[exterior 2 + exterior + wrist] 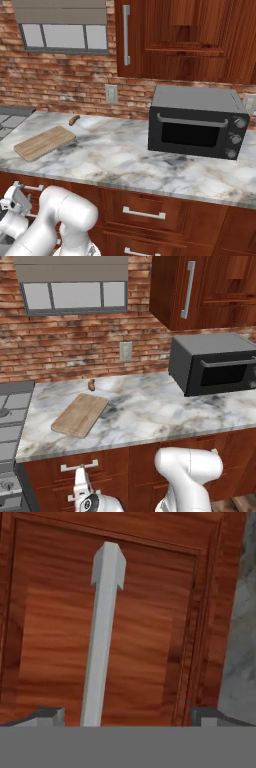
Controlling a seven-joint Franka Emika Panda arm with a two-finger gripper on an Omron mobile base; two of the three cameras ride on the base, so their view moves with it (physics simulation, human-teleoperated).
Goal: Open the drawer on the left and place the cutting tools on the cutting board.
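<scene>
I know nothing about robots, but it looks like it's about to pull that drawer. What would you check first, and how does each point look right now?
1. Gripper faces the left drawer: ok, the wooden front fills the hand view.
2. Silver handle sits between the fingertips: ok, though it runs nearer one tip than the other.
3. Fingers spread wide enough to take the bar: ok, they stand well apart.
4. Fingers far enough forward to close around the bar: cannot tell.
5. Drawer shut, tools hidden inside: ok as a starting state; what's inside cannot be told.
6. Cutting board free to receive the tools: ok, its top is bare; a small brown item lies behind it, apart.
</scene>
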